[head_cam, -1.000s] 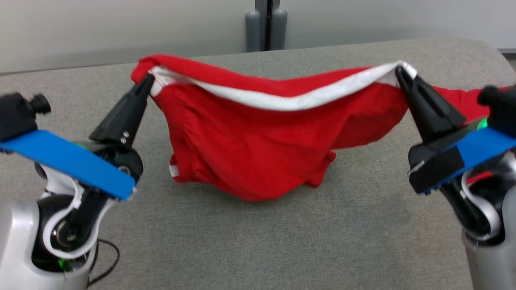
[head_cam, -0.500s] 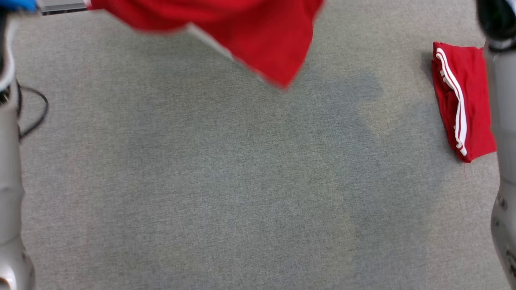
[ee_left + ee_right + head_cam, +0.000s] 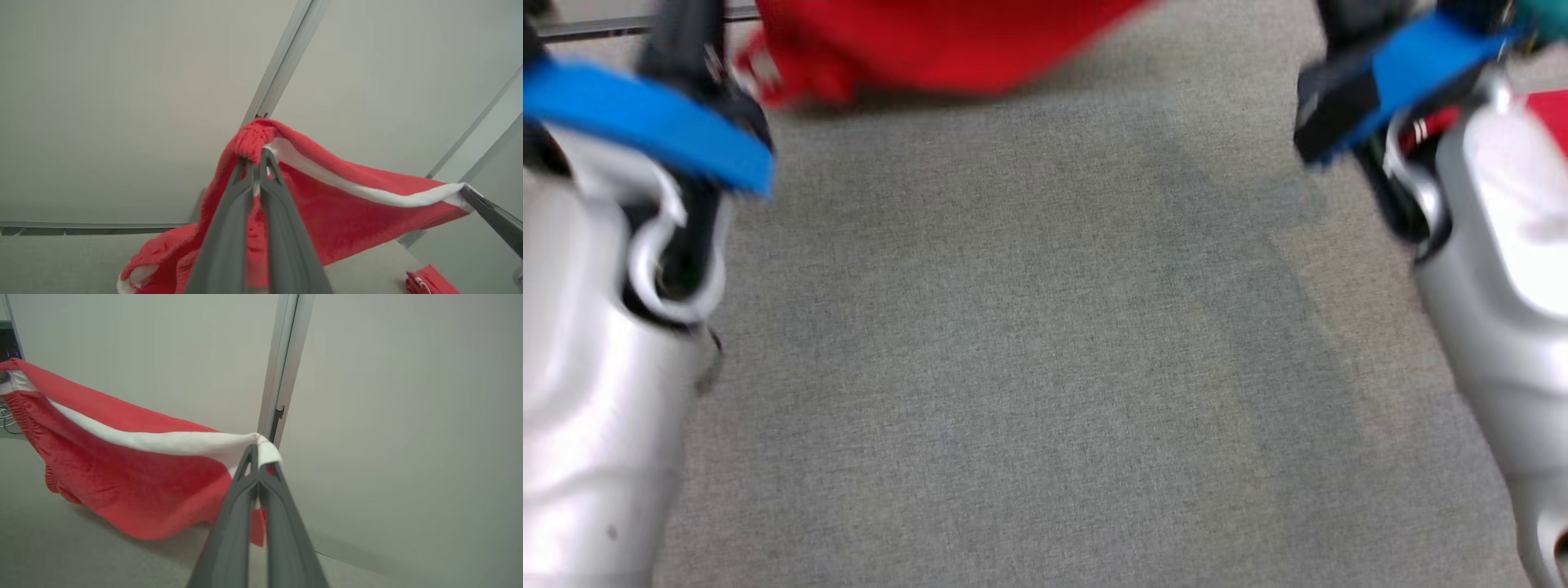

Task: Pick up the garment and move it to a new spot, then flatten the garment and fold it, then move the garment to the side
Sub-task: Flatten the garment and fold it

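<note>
Pinching the red shorts point(image 3: 347, 204) at opposite ends of the white waistband point(image 3: 163, 443), left gripper point(image 3: 256, 157) and right gripper point(image 3: 258, 460) (both clamped on cloth) point roughly level.

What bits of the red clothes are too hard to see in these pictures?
- Head view: the garment is blurred and cut off by the top edge.
- Head view: the folded red cloth is mostly hidden behind the right arm.
- Left wrist view: fingers of the left gripper cover part of the garment.
- Right wrist view: the garment's far end runs off the left edge.
</note>
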You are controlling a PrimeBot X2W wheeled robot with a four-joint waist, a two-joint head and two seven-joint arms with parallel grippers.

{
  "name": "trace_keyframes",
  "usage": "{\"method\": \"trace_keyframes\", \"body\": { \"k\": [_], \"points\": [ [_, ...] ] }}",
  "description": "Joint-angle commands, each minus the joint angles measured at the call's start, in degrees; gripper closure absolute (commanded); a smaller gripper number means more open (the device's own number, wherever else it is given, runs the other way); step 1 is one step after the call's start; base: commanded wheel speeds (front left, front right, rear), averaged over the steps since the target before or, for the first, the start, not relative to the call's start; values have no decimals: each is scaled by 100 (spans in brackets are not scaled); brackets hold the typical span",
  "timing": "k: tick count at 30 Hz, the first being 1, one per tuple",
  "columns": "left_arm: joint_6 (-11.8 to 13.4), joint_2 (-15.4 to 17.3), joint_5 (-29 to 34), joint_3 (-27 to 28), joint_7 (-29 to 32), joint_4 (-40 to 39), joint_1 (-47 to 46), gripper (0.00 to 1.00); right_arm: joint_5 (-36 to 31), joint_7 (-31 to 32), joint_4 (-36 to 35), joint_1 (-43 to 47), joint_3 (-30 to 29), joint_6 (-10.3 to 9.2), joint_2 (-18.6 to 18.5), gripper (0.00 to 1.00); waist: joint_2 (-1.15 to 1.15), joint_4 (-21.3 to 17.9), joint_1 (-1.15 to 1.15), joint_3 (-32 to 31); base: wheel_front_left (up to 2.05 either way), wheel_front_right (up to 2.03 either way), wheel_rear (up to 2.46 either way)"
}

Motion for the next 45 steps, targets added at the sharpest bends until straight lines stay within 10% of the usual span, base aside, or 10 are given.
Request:
{"method": "trace_keyframes", "body": {
  "k": [1, 12, 18, 29, 34, 45],
  "points": [
    [-46, 15, -71, -107, -100, 68, 419, 100, 263, 118, -58, 380, 159, 1, -145, 100, 0, 0, 0, -99, 0, 0, 0],
    [-45, 599, -427, -907, -62, -675, 3085, 100, 2013, 1522, -1504, 2584, 1301, 0, -1617, 100, 0, 123, 0, -783, 0, 0, 0],
    [416, 1129, -200, -1311, 525, -1656, 4201, 100, 2461, 2522, -2427, 3955, 949, 0, -2320, 100, 0, 365, 0, -1173, 0, 0, 0],
    [1685, 1966, 32, -1539, 1480, -3791, 5583, 100, 2435, 4621, -4269, 6277, -972, 1, -1986, 100, 0, 619, 0, -1405, 0, 0, 0],
    [1954, 1599, 159, -1565, 1363, -4020, 5342, 100, 1838, 4871, -4766, 6224, -1601, 2, -1472, 100, 0, 772, 0, -1382, 0, 0, 0],
    [1675, 471, 190, -1470, 827, -2419, 3848, 100, 1202, 4336, -3652, 4217, -1112, 2, -1274, 100, 0, 1200, 0, -1032, 0, 0, 0]
  ]
}}
